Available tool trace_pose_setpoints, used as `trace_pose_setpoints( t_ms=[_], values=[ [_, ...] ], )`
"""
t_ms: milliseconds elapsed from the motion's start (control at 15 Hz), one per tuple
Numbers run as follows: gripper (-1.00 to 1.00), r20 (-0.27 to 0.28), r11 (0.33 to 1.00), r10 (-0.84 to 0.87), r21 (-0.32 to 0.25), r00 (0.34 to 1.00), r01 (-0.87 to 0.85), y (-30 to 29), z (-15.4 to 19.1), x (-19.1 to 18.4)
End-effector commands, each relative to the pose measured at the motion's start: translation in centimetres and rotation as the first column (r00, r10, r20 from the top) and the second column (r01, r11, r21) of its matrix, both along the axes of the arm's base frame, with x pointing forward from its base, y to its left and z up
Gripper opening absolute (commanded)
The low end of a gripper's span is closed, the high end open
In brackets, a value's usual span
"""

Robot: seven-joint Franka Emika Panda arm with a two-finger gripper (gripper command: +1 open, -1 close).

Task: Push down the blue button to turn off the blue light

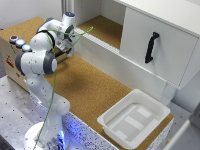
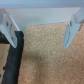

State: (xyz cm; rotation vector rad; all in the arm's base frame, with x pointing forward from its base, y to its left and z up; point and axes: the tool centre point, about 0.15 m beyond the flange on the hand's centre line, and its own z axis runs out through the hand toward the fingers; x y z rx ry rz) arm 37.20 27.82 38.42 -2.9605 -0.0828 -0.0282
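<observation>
We see even, diffuse lighting in the exterior view, with soft focus throughout and a blue glow at the robot base (image 1: pixel 67 127). The wrist view is coarser and blurred; its pale fingers (image 2: pixel 75 26) lack sharp edges, and shadows are faint.

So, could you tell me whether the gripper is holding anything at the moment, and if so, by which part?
Nothing is held. In the wrist view the gripper is open, with cork surface and part of a black bar showing between its fingers.
</observation>
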Motion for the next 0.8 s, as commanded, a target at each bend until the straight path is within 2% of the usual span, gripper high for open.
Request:
trace_pose_setpoints(
  t_ms=[0,267,333,533,733],
  values=[
    [1.0,-0.101,1.0,0.019,-0.004,0.995,-0.02,0.2,0.8,1.4],
    [1.0,-0.101,1.0,0.019,-0.004,0.995,-0.02,0.2,0.8,1.4],
    [1.0,-0.001,1.0,0.007,-0.007,1.0,-0.007,0.1,0.2,0.1],
    [1.0,0.048,0.977,0.215,-0.017,0.975,-0.214,1.3,5.0,-0.1],
    [1.0,0.042,0.919,0.39,-0.071,0.92,-0.387,2.8,8.1,-1.7]
  ],
)
